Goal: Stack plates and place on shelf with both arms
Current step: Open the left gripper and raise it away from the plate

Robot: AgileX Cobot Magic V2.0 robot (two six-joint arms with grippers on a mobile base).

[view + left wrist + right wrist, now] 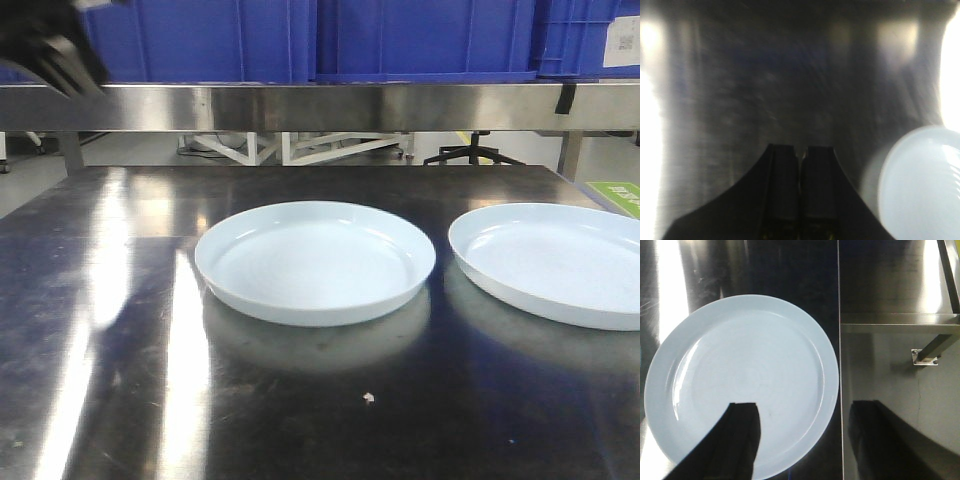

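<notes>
The left plate (315,262) and right plate (555,262) are set apart on the desk (120,300), unstacked. The left fingers (782,190) are pressed together, empty. The right fingers (735,440) are spread wide over the right plate, beside the desk edge, where it could be knocked off by a skewed grasp.

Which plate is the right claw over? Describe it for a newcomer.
On the dark steel table under the blue-bin shelf lie two pale plates, apart. It is the right plate, by the table's right edge; the other plate sits central.
</notes>
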